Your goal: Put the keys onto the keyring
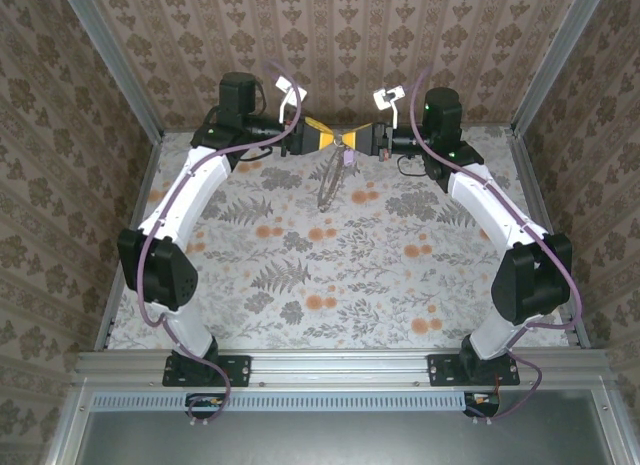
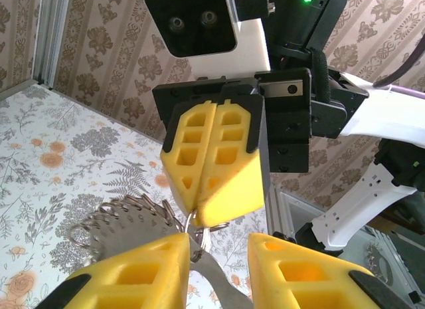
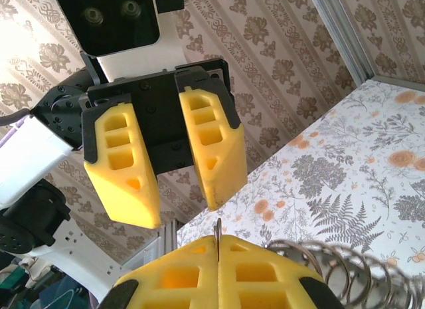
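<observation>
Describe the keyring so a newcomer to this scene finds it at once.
At the far end of the floral table, the left claw and right claw face tip to tip. The keyring hangs just below: a flat metal piece edged with wire rings, not printed pattern.

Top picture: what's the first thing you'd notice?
The left gripper and right gripper meet nose to nose at the far middle of the flowery table, both with bright yellow fingers. A flat metal piece edged with wire rings hangs just under the spot where they meet.
</observation>
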Robot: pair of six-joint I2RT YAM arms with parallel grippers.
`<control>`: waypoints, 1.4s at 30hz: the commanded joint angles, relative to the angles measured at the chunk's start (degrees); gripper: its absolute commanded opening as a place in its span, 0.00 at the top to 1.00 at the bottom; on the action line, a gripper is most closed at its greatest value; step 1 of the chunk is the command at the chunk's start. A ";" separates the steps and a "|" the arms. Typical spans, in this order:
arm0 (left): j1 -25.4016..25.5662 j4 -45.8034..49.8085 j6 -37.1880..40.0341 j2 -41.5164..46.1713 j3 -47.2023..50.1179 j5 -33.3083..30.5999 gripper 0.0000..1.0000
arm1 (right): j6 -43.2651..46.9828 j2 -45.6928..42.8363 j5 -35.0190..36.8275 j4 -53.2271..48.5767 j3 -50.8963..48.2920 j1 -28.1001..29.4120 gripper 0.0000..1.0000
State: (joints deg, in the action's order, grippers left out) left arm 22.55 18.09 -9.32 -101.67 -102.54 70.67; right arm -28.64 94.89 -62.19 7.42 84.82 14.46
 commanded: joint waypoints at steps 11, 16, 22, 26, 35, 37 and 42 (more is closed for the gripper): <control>1.74 1.43 1.25 -1.58 -2.77 0.87 0.72 | 0.50 0.31 -1.39 0.84 2.05 0.91 1.00; 1.89 1.58 1.48 -1.54 -2.44 0.86 0.81 | 0.56 0.25 -1.18 0.77 1.89 0.91 1.00; 2.06 1.63 1.92 -1.09 -1.61 1.19 0.82 | 0.87 0.38 -0.65 0.58 1.86 0.89 1.00; 1.98 1.71 2.20 -0.77 -1.08 1.35 0.80 | 0.71 0.60 -0.39 0.71 1.91 0.90 1.00; 2.50 1.71 3.23 -0.58 -0.13 1.90 1.00 | 0.14 0.57 -0.06 1.56 1.59 0.90 1.00; 2.73 1.44 3.51 -0.33 0.42 1.31 1.00 | -0.09 0.56 0.14 1.93 1.41 0.85 1.00; 2.85 -2.27 1.92 0.92 2.38 -0.77 1.00 | -1.99 0.26 1.20 3.64 0.87 0.60 0.90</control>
State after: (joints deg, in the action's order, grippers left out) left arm 24.03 17.47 -7.70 -102.72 -101.89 69.73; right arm -29.06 94.89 -62.70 7.42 84.82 15.16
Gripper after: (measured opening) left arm 0.045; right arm 0.089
